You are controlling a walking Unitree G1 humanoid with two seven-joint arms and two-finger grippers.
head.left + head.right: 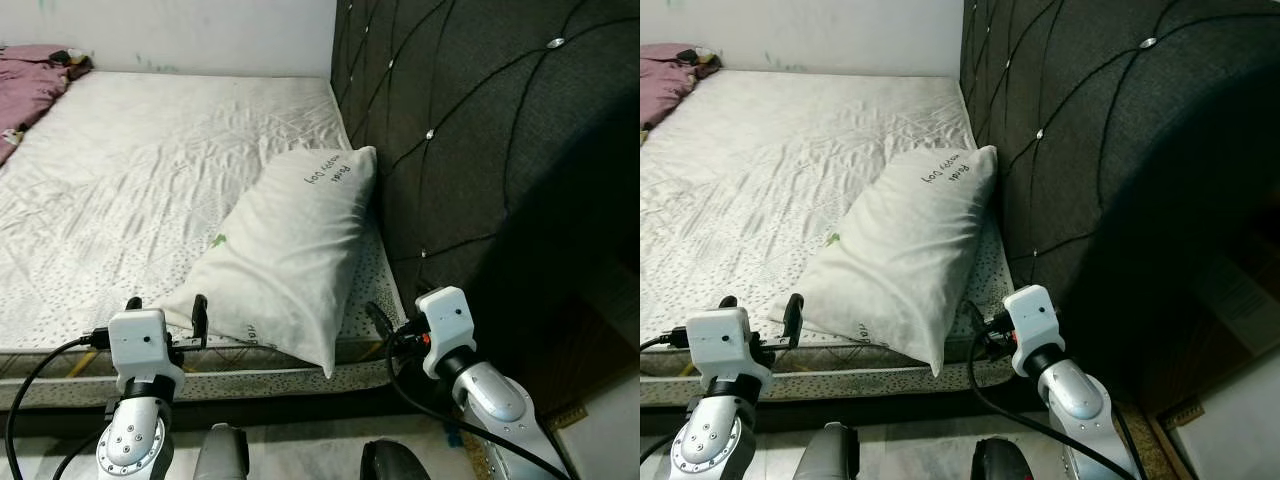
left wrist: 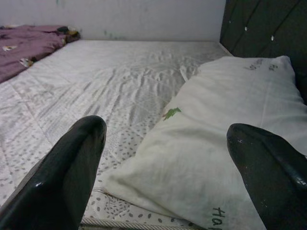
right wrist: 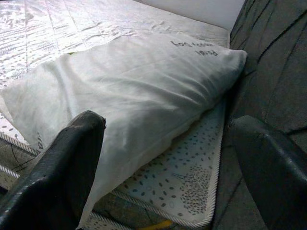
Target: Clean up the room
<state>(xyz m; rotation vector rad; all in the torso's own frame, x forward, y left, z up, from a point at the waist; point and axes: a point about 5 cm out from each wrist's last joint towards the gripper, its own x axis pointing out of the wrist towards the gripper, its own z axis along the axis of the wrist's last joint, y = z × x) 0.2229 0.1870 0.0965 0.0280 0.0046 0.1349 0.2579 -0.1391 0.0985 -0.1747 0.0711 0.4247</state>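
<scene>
white pillow [image 1: 285, 258] lies on mattress [image 1: 130, 180] against dark tufted headboard [image 1: 470, 130], one corner overhanging the near edge. left gripper [image 1: 165, 312] fingers spread, at the mattress edge beside pillow. right gripper [image 3: 168, 158] also spread, near pillow's headboard side, holding nothing

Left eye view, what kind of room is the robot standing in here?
Most likely a bedroom: a bare white mattress with a white pillow lying on it, a dark tufted headboard beside it, and a crumpled purple blanket at the far corner.
</scene>
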